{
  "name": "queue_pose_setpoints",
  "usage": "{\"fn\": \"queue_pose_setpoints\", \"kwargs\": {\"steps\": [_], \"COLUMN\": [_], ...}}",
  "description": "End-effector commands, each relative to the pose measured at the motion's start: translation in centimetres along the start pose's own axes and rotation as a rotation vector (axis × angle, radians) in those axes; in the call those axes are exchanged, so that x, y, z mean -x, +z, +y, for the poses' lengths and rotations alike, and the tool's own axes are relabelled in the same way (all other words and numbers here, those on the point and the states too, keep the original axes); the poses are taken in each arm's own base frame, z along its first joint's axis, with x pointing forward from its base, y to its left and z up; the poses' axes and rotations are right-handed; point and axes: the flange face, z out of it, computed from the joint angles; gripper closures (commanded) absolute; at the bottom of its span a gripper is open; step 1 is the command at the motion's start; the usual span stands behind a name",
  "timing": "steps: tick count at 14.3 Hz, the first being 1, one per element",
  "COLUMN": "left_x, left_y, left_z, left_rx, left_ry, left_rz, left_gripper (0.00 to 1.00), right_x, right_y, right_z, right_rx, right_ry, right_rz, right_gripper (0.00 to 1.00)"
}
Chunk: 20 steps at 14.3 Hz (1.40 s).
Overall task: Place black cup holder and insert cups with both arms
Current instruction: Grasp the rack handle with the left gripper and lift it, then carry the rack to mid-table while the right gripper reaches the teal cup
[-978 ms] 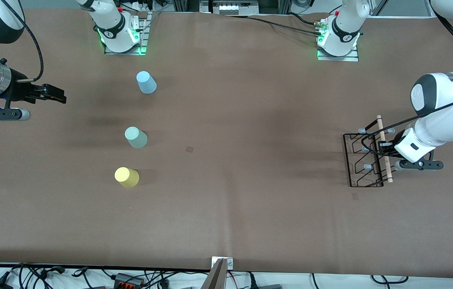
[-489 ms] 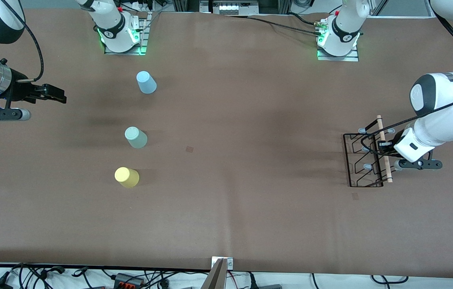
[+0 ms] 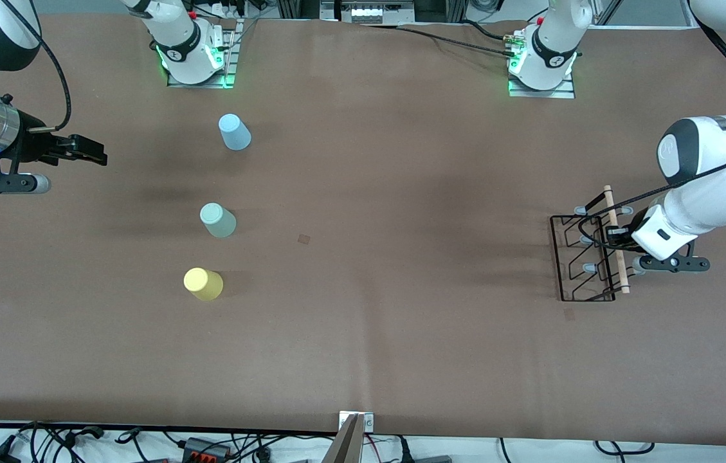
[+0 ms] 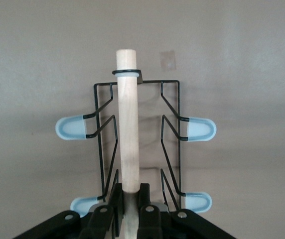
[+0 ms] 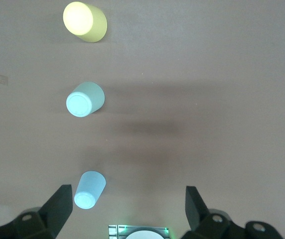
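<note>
The black cup holder [image 3: 584, 260] is at the left arm's end of the table; I cannot tell whether its base touches the table. My left gripper [image 3: 617, 243] is shut on its wooden rod handle [image 3: 613, 218]. The left wrist view shows the pads [image 4: 113, 196] clamped on the rod [image 4: 128, 124], with blue-tipped pegs [image 4: 200, 128] on either side. The blue cup [image 3: 234, 132], green cup [image 3: 217, 220] and yellow cup [image 3: 202, 283] stand upside down in a row toward the right arm's end. My right gripper [image 3: 83, 151] is open and empty over that end, apart from the cups.
The right wrist view shows the yellow cup [image 5: 84, 22], green cup [image 5: 84, 99] and blue cup [image 5: 89, 189] on bare brown table, with another arm's base plate [image 3: 199, 77] close to the blue cup. Cables lie along the table's front edge [image 3: 208, 444].
The left gripper and the cup holder are in about the same place. The right arm and the cups have not moved.
</note>
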Motion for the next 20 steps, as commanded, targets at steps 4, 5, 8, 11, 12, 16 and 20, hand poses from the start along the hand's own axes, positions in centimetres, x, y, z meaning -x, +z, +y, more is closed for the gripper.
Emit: {"fn": "queue_pose_setpoints", "kwargs": {"steps": [4, 5, 8, 11, 12, 16, 20], "left_x": [-1.0, -0.8, 0.2, 2.0, 2.5, 3.9, 4.7], "left_y": [-9.7, -10.6, -11.9, -12.2, -11.8, -8.7, -4.8], "left_z": [10.1, 13.0, 21.7, 31.4, 34.1, 43.3, 49.7], "left_rx": [0.034, 0.044, 0.086, 0.119, 0.128, 0.161, 0.093], "left_ry": [0.128, 0.164, 0.148, 0.117, 0.102, 0.088, 0.057], "left_rz": [0.013, 0.02, 0.037, 0.033, 0.024, -0.023, 0.002], "left_gripper": [0.99, 0.99, 0.99, 0.99, 0.99, 0.99, 0.99], "right_x": [1.0, 1.0, 1.0, 1.2, 1.0, 0.7, -0.3], "right_y": [0.0, 0.0, 0.2, 1.7, 3.0, 9.9, 16.8], "right_z": [-0.2, -0.2, -0.2, -0.4, -1.1, -6.3, -9.0], "right_rx": [-0.014, -0.014, -0.014, -0.015, -0.012, -0.016, -0.022], "right_ry": [-0.001, -0.001, -0.001, 0.008, 0.0, 0.062, 0.059], "right_rz": [0.003, 0.003, 0.003, 0.041, 0.073, 0.187, 0.252], "right_gripper": [0.0, 0.0, 0.0, 0.0, 0.0, 0.0, 0.0]}}
